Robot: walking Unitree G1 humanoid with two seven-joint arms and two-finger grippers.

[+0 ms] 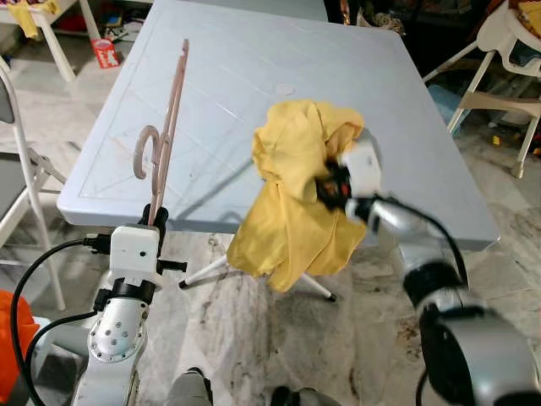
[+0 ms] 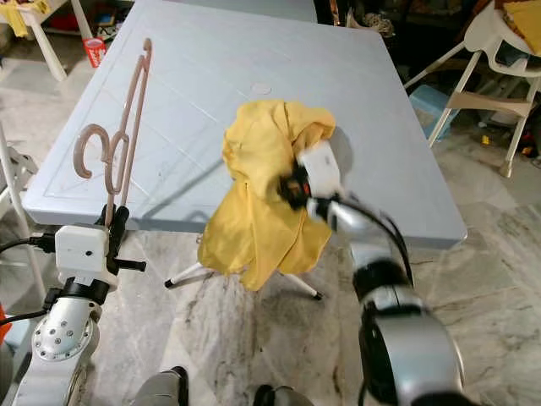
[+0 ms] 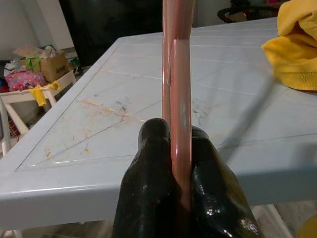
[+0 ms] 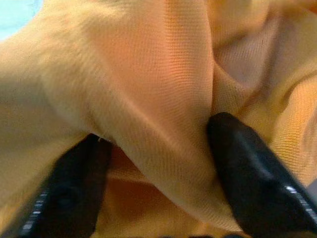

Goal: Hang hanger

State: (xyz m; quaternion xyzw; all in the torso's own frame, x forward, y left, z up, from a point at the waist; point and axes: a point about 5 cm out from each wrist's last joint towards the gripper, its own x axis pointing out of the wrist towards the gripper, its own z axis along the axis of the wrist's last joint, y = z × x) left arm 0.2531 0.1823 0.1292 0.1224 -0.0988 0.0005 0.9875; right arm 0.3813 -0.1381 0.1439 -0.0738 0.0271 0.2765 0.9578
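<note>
Left gripper (image 3: pixel 174 168) is clamped tight on the pink hanger (image 1: pixel 166 139), right at the near table edge. Hanger's long axis runs up and away over the pale blue table (image 1: pixel 254 76) w/ the hook (image 1: pixel 145 150) curling off to the robot's left. Right gripper (image 4: pixel 158 173) is buried in the yellow shirt (image 1: pixel 292 199), fingers (image 4: pixel 257 183) apart w/ a fold of fabric between them, held over the table's front edge, cloth hanging down toward the marble floor (image 1: pixel 254 338).
</note>
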